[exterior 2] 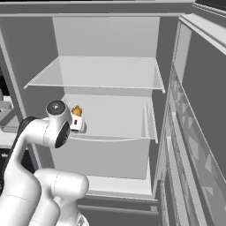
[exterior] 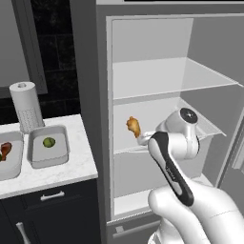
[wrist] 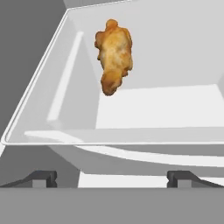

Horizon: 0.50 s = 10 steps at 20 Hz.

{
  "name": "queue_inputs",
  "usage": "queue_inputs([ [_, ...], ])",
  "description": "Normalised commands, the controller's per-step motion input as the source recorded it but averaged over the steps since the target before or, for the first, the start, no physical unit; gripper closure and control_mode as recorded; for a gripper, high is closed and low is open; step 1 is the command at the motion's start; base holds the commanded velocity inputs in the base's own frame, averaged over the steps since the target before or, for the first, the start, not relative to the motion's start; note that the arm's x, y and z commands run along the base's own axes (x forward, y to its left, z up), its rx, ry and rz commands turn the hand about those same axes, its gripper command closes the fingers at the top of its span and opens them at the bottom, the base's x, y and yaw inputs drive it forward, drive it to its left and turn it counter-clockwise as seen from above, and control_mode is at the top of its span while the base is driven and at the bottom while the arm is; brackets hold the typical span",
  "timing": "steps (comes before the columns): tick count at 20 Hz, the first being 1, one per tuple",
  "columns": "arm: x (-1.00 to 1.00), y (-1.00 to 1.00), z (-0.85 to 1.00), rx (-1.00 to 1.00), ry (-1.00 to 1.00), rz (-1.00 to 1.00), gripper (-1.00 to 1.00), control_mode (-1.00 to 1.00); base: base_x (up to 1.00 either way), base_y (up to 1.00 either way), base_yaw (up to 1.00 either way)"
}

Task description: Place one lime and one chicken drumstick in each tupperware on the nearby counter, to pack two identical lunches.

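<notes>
A golden-brown chicken drumstick (wrist: 114, 54) lies on the glass middle shelf (wrist: 166, 109) of the open fridge. My gripper (wrist: 112, 178) is open just in front of the shelf's edge, short of that drumstick (exterior: 133, 126), with nothing between its fingers. On the white counter (exterior: 71, 171) to the left stand two grey tupperware trays. The right tupperware (exterior: 61, 155) holds a green lime (exterior: 49, 142). The left tupperware (exterior: 15, 167), cut by the frame edge, holds another drumstick (exterior: 5, 150). From the right side, the shelf drumstick (exterior 2: 77, 111) shows just beyond my hand.
A paper towel roll (exterior: 26, 106) stands behind the trays. The fridge has an upper glass shelf (exterior: 171, 76) and a bare floor below. Its open door (exterior 2: 198, 132) runs along the right. Dark cabinets (exterior: 47, 209) sit under the counter.
</notes>
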Motion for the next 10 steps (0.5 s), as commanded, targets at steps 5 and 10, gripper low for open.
queue_inputs([
  [5, 0.54, 0.02, 0.00, 0.00, 0.00, 0.00, -1.00, -1.00, 0.00, 0.00, 0.00],
  [10, 0.64, 0.13, -0.06, 0.00, 0.04, 0.00, -1.00, -1.00, 0.00, 0.00, 0.00],
])
